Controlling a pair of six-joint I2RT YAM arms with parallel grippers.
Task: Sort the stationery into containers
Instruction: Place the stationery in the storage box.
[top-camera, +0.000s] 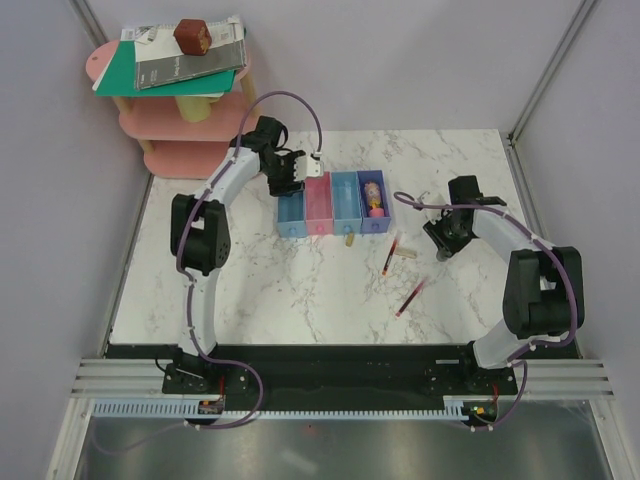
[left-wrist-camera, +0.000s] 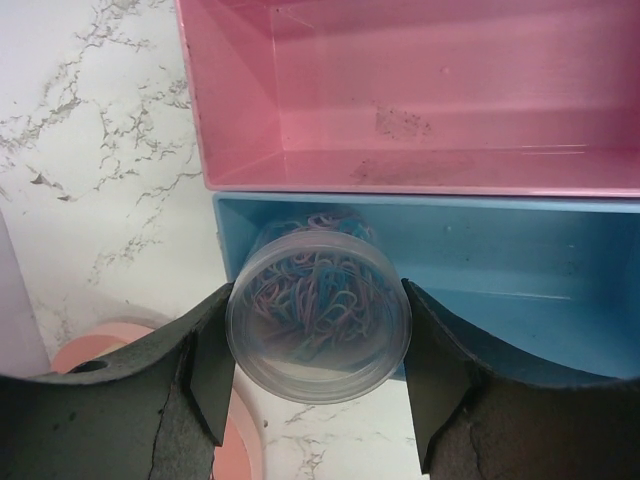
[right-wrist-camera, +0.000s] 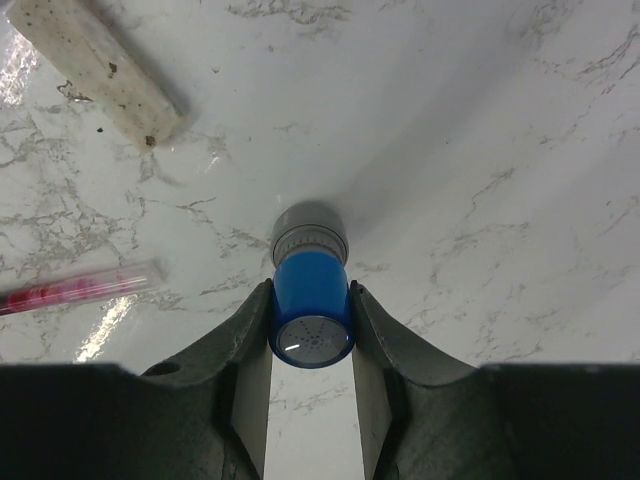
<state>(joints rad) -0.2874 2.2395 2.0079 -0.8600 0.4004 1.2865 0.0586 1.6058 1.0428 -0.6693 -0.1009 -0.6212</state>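
holding the round clear tub (left-wrist-camera: 318, 325) over the rim of the light blue bin (left-wrist-camera: 520, 262), the left gripper (left-wrist-camera: 318, 352) is poising it for release; the right gripper (right-wrist-camera: 311, 322) is pinching the small blue cylinder (right-wrist-camera: 310, 288) on the table (right-wrist-camera: 480, 150) for lifting.

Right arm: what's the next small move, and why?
Probably a short, straight lift. The right gripper presses against both sides of the small blue cylinder, which sits on the marble table. Lifting a little would test the grip before carrying it towards the row of bins.
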